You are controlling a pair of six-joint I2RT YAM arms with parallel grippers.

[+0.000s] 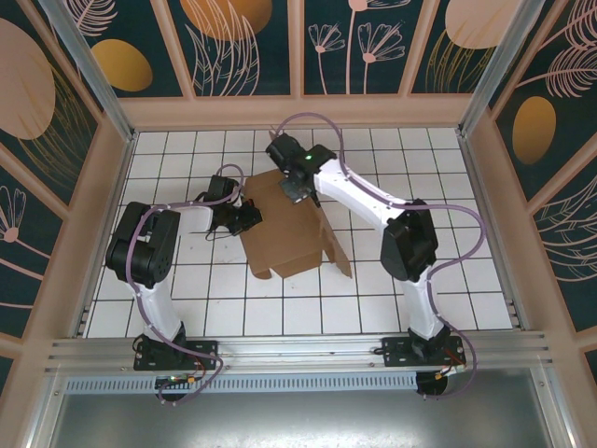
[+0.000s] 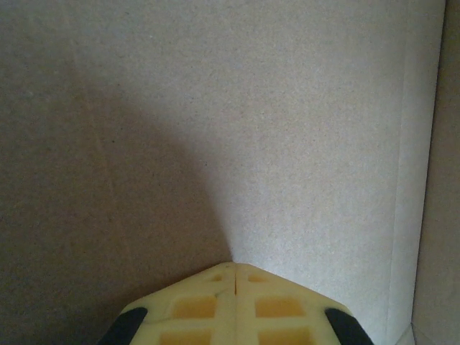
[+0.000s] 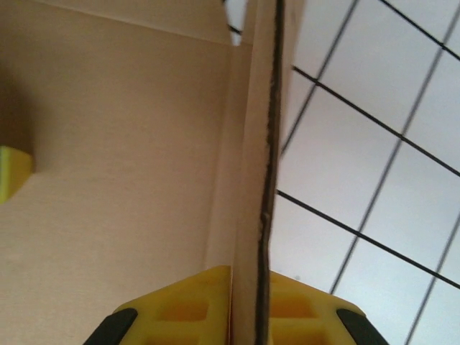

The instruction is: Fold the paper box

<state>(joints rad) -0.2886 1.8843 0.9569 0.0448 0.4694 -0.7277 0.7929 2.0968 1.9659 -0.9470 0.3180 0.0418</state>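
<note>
We have the paper box [image 1: 291, 233] mid tiled table [image 1: 448, 280], partly folded. Right gripper [image 3: 248, 284] is clamped on a panel edge. Left gripper [image 2: 234, 267] has its fingers pressed together, tips at a box panel.

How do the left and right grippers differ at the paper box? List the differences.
The right gripper clamps a panel edge of the paper box between its fingers; the left gripper has its fingers shut together on nothing. The left gripper's tip faces a flat cardboard face; the right gripper meets its panel edge-on. Both have yellow fingers and are at the box.
</note>
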